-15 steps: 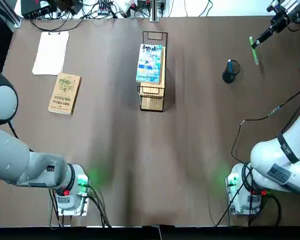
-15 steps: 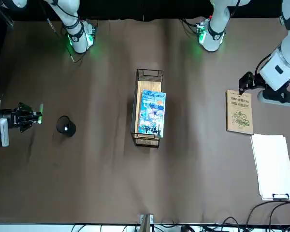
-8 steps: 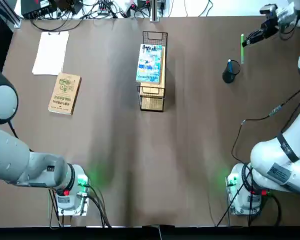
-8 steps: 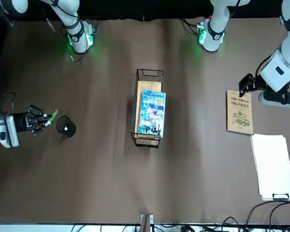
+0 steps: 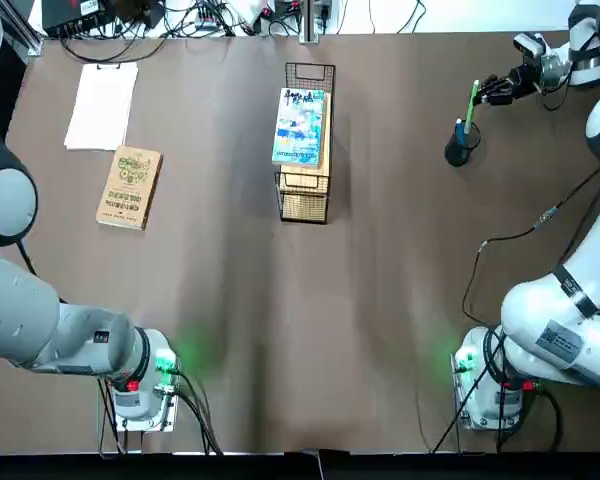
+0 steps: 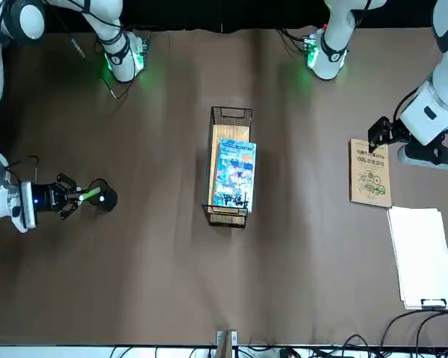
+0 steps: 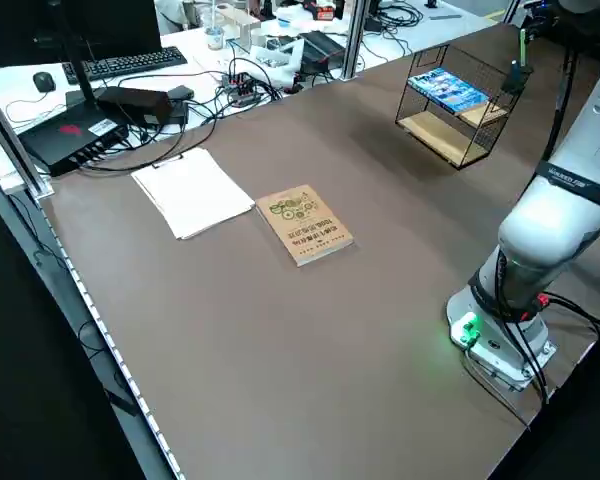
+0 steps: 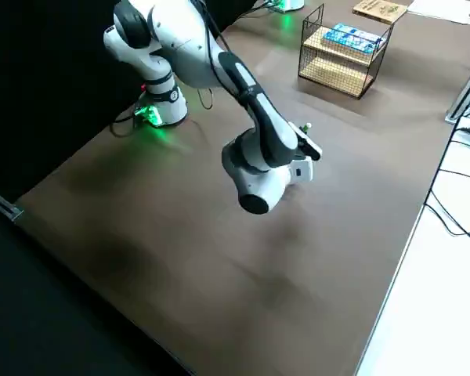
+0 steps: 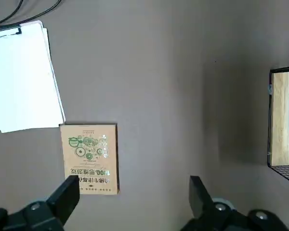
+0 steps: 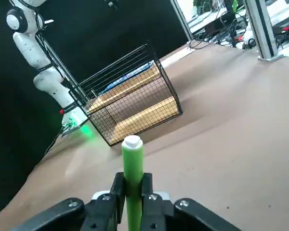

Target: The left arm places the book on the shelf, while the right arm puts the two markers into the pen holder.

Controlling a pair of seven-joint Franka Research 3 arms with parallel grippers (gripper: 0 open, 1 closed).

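The light blue book (image 5: 300, 125) lies flat on the wooden top of the black wire shelf (image 5: 304, 203) at the table's middle back. The black pen holder (image 5: 459, 150) stands at the right, and the blue marker (image 5: 459, 128) stands inside it. My right gripper (image 5: 492, 90) is shut on the green marker (image 5: 472, 102), held tilted with its lower end over the holder's mouth (image 6: 104, 198). In the right wrist view the green marker (image 10: 132, 163) rises between the fingers. My left gripper (image 6: 377, 136) hovers open near the tan book, nothing between its fingers (image 9: 67, 197).
A tan kraft-cover book (image 5: 130, 187) and a white paper sheet on a clipboard (image 5: 102, 105) lie at the table's left. Cables and devices (image 5: 210, 15) run along the far edge. The arm bases (image 5: 145, 385) glow green at the near edge.
The right gripper has carried the green marker from the far right corner leftward to above the pen holder and tilted it. The left arm, book and shelf have not moved.
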